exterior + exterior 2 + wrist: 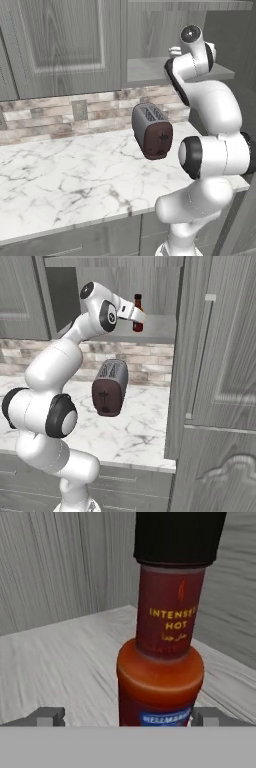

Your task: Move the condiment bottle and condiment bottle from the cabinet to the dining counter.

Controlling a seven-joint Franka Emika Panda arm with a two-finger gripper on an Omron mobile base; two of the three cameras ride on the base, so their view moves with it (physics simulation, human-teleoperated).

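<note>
Grasp approach is the step in hand. The gripper (128, 716) is released, jaws at full spread, with one fingertip (47, 716) on each side of the condiment bottle (161, 677) near its base and neither pad touching it yet. The bottle, a red hot-sauce type with a black cap, stands upright on the cabinet shelf (60, 662), near the shelf's front edge, as the right base view confirms with the hand reaching in at the bottle (137, 313).

To execute well: keep the bottle midway between the pads before closing, since it sits slightly toward one side in the hand view. Close on the wide lower body, not the narrow neck, so the round surface seats firmly. Keep the hand level; a tilted squeeze could tip the bottle. Lift straight up off the shelf before withdrawing, clearing the cabinet frame (220, 356) and the toaster (110, 387) on the counter (60, 175) below.
</note>
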